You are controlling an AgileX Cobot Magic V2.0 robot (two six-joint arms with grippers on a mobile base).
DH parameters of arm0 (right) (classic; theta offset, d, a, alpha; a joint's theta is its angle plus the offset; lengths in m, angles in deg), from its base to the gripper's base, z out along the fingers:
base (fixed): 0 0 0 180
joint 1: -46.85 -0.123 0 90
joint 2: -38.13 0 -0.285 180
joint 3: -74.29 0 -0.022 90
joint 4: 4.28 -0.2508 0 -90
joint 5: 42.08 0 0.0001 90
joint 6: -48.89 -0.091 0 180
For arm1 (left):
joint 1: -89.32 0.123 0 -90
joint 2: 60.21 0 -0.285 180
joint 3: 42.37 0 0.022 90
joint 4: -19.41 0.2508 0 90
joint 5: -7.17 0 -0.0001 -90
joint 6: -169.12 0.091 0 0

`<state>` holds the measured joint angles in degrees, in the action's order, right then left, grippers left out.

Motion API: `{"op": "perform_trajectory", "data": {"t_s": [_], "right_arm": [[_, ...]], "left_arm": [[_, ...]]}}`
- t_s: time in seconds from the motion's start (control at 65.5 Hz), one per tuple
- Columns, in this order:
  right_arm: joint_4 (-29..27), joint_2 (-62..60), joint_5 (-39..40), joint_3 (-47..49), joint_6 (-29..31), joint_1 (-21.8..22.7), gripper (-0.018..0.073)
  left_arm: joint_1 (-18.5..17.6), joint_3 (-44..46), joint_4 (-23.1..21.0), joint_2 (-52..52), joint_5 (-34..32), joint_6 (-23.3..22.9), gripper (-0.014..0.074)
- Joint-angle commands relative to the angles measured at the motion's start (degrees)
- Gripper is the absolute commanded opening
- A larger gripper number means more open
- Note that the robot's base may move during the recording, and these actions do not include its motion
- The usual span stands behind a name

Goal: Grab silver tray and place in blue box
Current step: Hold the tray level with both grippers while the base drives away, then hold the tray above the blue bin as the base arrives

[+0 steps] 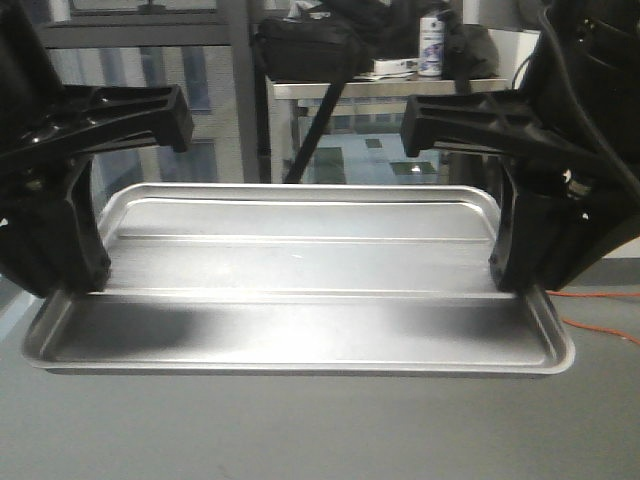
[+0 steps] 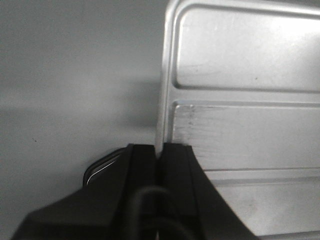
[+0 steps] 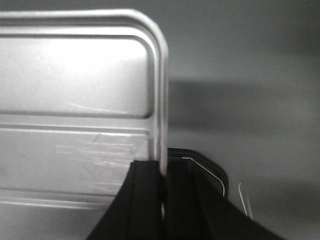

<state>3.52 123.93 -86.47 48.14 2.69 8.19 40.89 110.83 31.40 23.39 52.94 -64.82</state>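
Observation:
The silver tray (image 1: 300, 260) lies level across the middle of the front view, with its long ridges running left to right. My left gripper (image 1: 78, 285) is shut on its left rim, and the left wrist view shows the fingers pinching that rim (image 2: 160, 150) with the tray panel (image 2: 240, 75) to the right. On the opposite rim my right gripper (image 1: 515, 280) is shut too; the right wrist view shows this grip (image 3: 164, 170) beside the tray panel (image 3: 75, 75). Shadows set off from the tray's edges suggest it hangs well above the grey floor. The blue box is out of view.
A grey floor (image 1: 300, 430) stretches under and in front of the tray. Behind it stands a metal table (image 1: 380, 90) with a black bag (image 1: 310, 45) and a spray can (image 1: 432, 45). An orange cable (image 1: 600, 325) trails at the right.

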Motion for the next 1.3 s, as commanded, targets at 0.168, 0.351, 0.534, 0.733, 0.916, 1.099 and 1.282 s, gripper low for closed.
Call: {"op": "perform_trajectory", "data": {"t_s": [0.168,0.351,0.534,0.733,0.916,1.099,1.282], "right_arm": [[2.1,-2.0,0.3,1.4,0.3,0.3,0.0048],[2.1,-2.0,0.3,1.4,0.3,0.3,0.0048],[2.1,-2.0,0.3,1.4,0.3,0.3,0.0048],[2.1,-2.0,0.3,1.4,0.3,0.3,0.0048],[2.1,-2.0,0.3,1.4,0.3,0.3,0.0048],[2.1,-2.0,0.3,1.4,0.3,0.3,0.0048],[2.1,-2.0,0.3,1.4,0.3,0.3,0.0048]], "left_arm": [[-0.3,1.4,1.9,-1.9,0.2,-0.4,-0.0104],[-0.3,1.4,1.9,-1.9,0.2,-0.4,-0.0104],[-0.3,1.4,1.9,-1.9,0.2,-0.4,-0.0104],[-0.3,1.4,1.9,-1.9,0.2,-0.4,-0.0104],[-0.3,1.4,1.9,-1.9,0.2,-0.4,-0.0104],[-0.3,1.4,1.9,-1.9,0.2,-0.4,-0.0104],[-0.3,1.4,1.9,-1.9,0.2,-0.4,-0.0104]]}}
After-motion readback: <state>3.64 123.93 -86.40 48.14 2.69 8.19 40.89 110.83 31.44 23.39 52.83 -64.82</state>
